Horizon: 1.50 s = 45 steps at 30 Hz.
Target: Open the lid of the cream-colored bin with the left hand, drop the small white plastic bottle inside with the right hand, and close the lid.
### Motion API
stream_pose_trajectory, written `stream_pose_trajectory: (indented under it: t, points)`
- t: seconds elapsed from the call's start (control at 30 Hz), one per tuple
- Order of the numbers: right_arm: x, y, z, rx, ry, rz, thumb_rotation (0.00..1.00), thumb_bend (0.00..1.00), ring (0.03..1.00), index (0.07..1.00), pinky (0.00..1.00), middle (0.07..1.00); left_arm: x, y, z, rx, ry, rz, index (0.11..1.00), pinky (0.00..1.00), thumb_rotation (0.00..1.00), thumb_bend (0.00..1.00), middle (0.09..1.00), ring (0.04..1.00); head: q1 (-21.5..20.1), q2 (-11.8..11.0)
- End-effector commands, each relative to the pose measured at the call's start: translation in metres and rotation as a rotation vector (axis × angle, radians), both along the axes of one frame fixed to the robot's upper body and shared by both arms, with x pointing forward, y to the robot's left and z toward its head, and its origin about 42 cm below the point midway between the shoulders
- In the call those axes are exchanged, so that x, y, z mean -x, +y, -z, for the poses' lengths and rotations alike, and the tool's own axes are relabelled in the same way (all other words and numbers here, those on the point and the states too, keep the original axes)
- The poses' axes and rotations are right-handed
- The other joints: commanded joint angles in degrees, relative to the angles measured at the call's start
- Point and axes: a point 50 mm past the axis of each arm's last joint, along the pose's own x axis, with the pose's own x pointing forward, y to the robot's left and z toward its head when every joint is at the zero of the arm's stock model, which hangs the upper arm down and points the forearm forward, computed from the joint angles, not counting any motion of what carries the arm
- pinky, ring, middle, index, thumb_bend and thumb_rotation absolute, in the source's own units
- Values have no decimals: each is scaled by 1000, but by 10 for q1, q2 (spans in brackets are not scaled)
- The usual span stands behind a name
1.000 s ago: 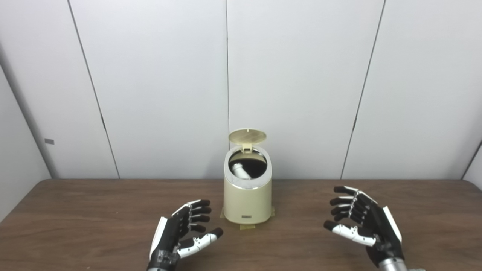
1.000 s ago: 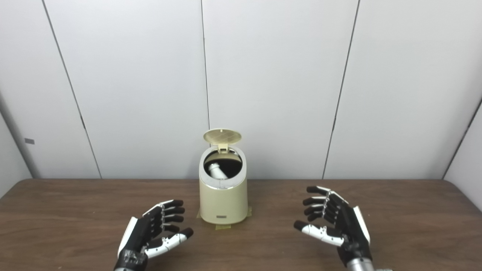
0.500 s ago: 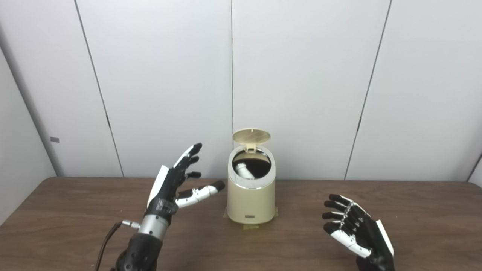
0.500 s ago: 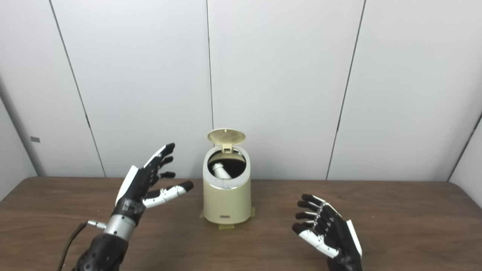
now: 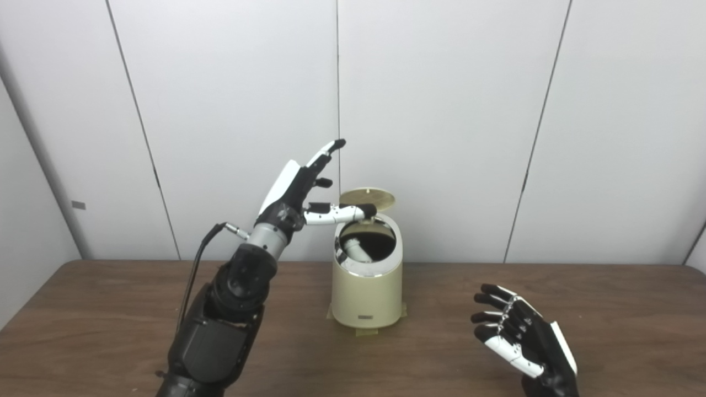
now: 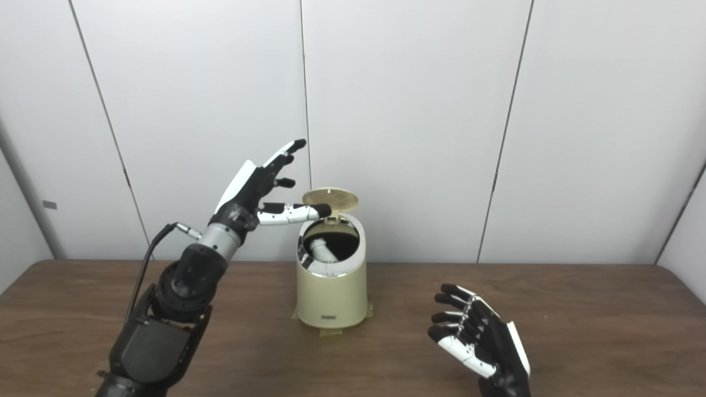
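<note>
The cream-colored bin (image 5: 367, 295) stands at the table's middle with its round lid (image 5: 367, 198) tipped up and back. Inside its dark mouth the small white plastic bottle (image 5: 357, 251) leans against the left wall. My left hand (image 5: 300, 190) is raised just left of the lid, open, fingers spread upward; its thumb reaches across in front of the lid's left edge. I cannot tell if the thumb touches it. My right hand (image 5: 521, 339) hovers low over the table at the right, open and holding nothing.
The brown wooden table (image 5: 99, 309) runs the full width of the view. White wall panels (image 5: 441, 110) rise close behind the bin. A black cable (image 5: 196, 264) loops from my left wrist. Tape patches (image 5: 365, 332) hold the bin's base down.
My left hand has risen and moved right, up to the lid. The right hand has barely moved. The bottle and lid are unchanged.
</note>
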Motion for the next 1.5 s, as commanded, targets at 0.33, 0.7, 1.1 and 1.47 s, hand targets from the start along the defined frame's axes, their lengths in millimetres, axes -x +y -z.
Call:
stream_pose_trajectory:
  t: [0.33, 0.7, 1.1, 1.47]
  points:
    - [-5, 7, -22, 17, -86, -15, 379, 643, 525, 739, 408, 706, -13, -13, -35, -301, -142, 2, 740, 750, 367, 961, 809, 857, -5, 1]
    - [-4, 14, -25, 20, -77, -6, 400, 630, 500, 738, 388, 692, 2, -14, -33, -497, -191, 39, 662, 924, 394, 1000, 745, 938, -7, 3]
    - [-4, 19, -26, -64, -45, -18, 401, 635, 507, 726, 382, 694, 23, -16, -35, -512, -212, 79, 672, 1000, 397, 993, 744, 938, -9, 8]
    - [-4, 22, -30, -71, -50, -31, 402, 646, 509, 722, 377, 698, 30, -11, -19, -582, -207, 87, 674, 959, 408, 988, 725, 918, -11, 16]
